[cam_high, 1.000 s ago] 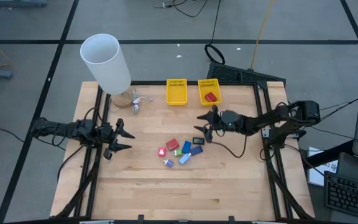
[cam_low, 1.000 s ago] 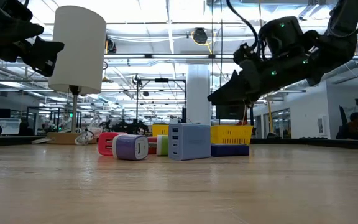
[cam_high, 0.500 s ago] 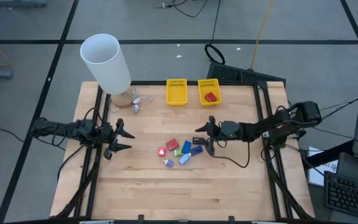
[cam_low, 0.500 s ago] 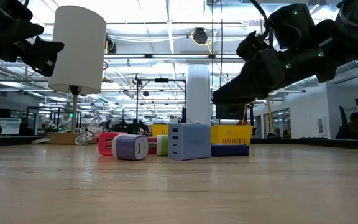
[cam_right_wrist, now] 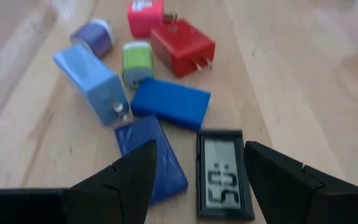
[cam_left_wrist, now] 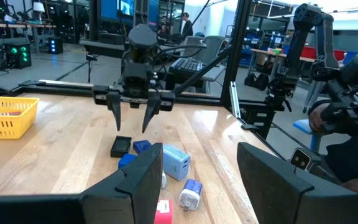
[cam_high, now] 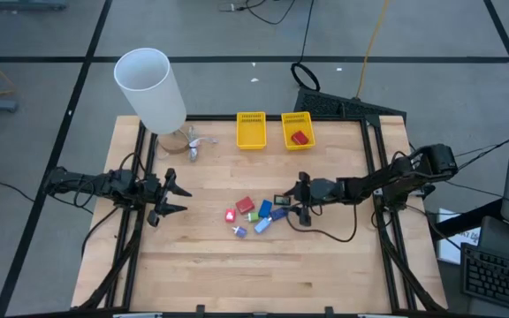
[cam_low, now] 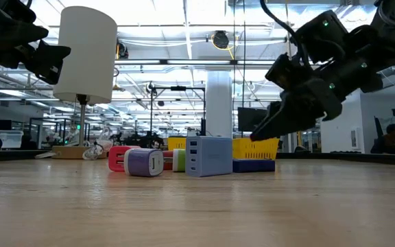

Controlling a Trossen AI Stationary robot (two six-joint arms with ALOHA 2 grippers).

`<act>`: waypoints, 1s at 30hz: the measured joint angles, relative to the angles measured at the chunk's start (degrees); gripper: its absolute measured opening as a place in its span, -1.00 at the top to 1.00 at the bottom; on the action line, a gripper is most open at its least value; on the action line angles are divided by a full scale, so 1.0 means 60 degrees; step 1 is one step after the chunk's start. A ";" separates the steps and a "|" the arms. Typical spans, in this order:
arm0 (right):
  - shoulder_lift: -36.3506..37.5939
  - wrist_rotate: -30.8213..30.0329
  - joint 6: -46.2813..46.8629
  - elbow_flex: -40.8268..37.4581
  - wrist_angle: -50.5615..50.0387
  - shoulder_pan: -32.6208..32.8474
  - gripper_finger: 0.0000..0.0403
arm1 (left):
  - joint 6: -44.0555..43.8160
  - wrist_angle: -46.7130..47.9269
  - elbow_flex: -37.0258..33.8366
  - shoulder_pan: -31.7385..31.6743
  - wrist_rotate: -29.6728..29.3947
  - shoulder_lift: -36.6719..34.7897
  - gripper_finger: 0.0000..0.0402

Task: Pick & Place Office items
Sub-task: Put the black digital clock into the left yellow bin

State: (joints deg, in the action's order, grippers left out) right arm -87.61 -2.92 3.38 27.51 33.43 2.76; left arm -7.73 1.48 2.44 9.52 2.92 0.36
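Observation:
The office items lie in a cluster at the table's middle: a red charger, a green one, a light blue one, a purple one, a flat blue block, a dark blue block and a black rectangular display. Another red item lies in the right yellow basket. My right gripper hangs open, tipped downward, just above the black display and dark blue block, clear of both. My left gripper waits open at the table's left.
A second yellow basket stands at the far edge beside the first. A tall white cylinder stands at the far left corner, with small clutter by its foot. Bare wood lies toward the near edge.
My right gripper has swung toward the table's near edge, from beside the baskets to the right end of the item cluster. It has tipped downward and sunk a little. Its fingers stay as far apart as before. No item has moved.

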 joint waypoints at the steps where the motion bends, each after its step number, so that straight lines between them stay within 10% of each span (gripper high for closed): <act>1: 0.0000 0.0000 -0.0014 -0.0012 -0.0053 0.0000 -0.13 | 0.0000 0.0000 0.0000 -0.0003 0.0000 0.0000 -0.04; 30: -0.0344 -0.0743 -0.0353 -0.0758 0.0467 -0.0047 -0.43 | 0.0000 0.0000 0.0000 0.0000 0.0000 0.0000 -0.04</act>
State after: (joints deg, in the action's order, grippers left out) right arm -89.68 -7.37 1.26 22.96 36.23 2.48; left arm -7.73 1.47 2.44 9.52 2.92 0.36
